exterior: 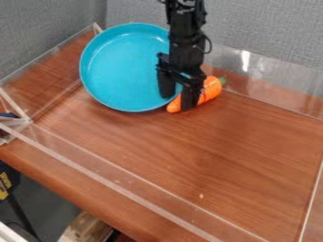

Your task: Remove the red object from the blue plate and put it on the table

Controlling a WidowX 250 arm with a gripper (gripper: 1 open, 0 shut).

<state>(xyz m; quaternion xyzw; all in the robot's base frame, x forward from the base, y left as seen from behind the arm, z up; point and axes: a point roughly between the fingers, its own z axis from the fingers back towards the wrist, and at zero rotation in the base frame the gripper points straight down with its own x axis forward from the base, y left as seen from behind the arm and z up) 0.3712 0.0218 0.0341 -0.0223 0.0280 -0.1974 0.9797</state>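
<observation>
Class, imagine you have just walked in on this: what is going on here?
A black robot gripper is reaching down over an orange, carrot-shaped toy with a green end. The toy lies at the rim of a round turquoise-blue plate, on the side toward the bare brown wooden tabletop. It is not clear whether the fingers grip it.

1. Grey textured backdrop [271,28], behind the gripper [180,93].
2. Blue-and-white item [10,117], partly cut off, at the frame's edge, well to the image-left of the gripper.
3. Black item with yellow marks [7,180], below and image-left of the gripper.
4. Light wooden piece [86,229], well below the gripper, slightly image-left.
</observation>
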